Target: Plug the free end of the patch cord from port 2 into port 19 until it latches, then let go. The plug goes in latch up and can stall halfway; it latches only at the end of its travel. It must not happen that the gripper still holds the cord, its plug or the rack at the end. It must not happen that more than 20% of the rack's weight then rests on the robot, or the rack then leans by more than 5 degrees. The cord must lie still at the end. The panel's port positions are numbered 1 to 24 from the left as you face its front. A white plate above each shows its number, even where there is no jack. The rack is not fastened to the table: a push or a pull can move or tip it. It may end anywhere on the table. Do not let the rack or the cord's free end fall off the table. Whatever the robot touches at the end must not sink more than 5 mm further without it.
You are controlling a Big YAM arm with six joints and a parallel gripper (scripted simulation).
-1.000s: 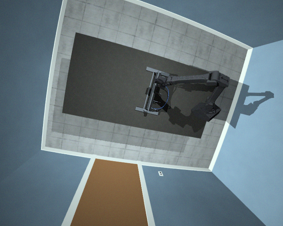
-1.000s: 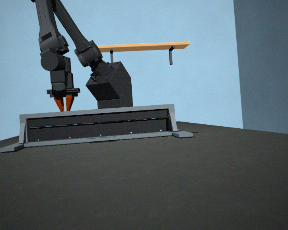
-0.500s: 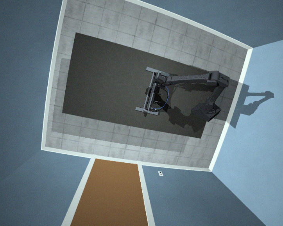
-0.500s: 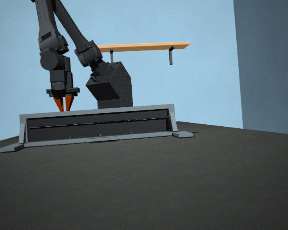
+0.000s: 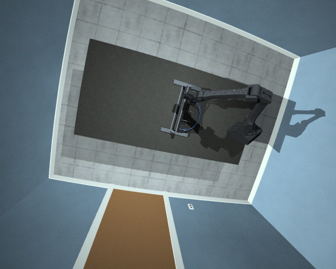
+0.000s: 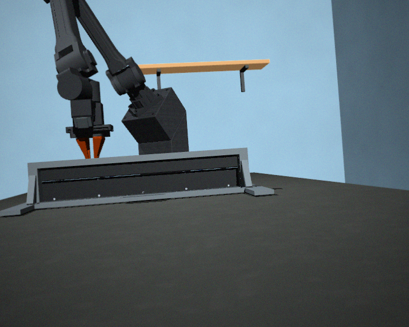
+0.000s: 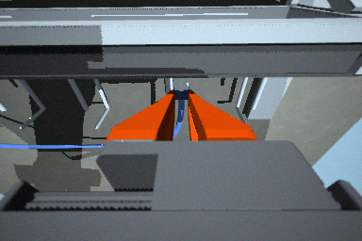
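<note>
The rack [image 5: 164, 129] [image 6: 204, 152] [image 7: 212, 33] stands upright on the table, its back towards the exterior camera. My gripper [image 6: 92, 157] [image 7: 181, 95] is at the panel's front, shut on the cord's free plug. The plug's dark blue boot [image 7: 181, 95] sits between the fingertips; its clear head [image 7: 181, 85] reaches the panel's edge [image 7: 259, 61]. How deep it sits, its latch and the port number are hidden. The blue cord [image 5: 200, 113] [image 7: 52, 146] bows out from the panel's far end to my fingers.
Thin metal cable guides [image 7: 102, 102] stick out from the panel's front on both sides of my fingers. The rack's end foot [image 7: 271, 97] is to the right in the wrist view. The dark table [image 5: 120, 92] [image 6: 204, 261] extends behind the rack.
</note>
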